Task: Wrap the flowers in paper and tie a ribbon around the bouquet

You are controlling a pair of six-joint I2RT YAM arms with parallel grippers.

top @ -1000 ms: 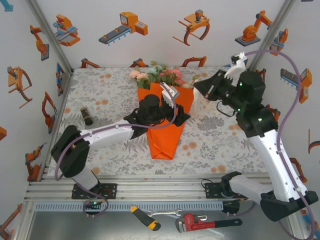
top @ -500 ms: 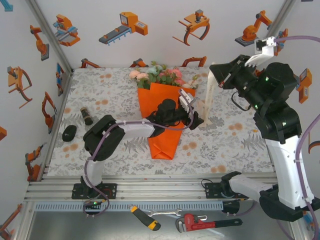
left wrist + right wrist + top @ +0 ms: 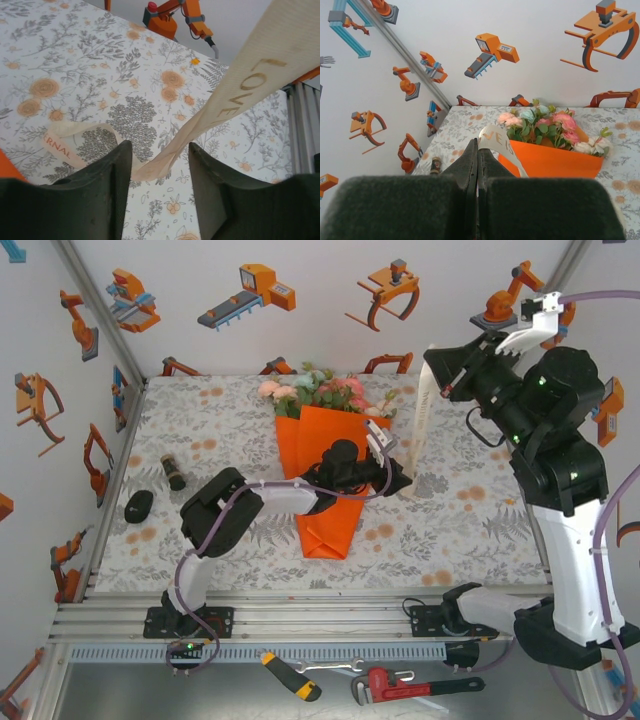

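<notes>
Dangling from the clamped right gripper (image 3: 478,148), the ribbon (image 3: 240,94) threads the left gripper (image 3: 160,150) — jaws parted.

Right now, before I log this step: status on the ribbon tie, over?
Right claw shut on ribbon, raised high. Left claw open, astride ribbon's lower end. Bouquet wrapped, lying flat, untied. Left arm across it.

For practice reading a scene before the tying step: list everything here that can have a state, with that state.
paper: folded into a tapering cone, lying on the table.
flowers: wrapped, heads sticking out of the cone's wide end.
right gripper: shut on the ribbon.
ribbon: untied, hanging down to the table.
left gripper: open, ribbon running between its fingers.
</notes>
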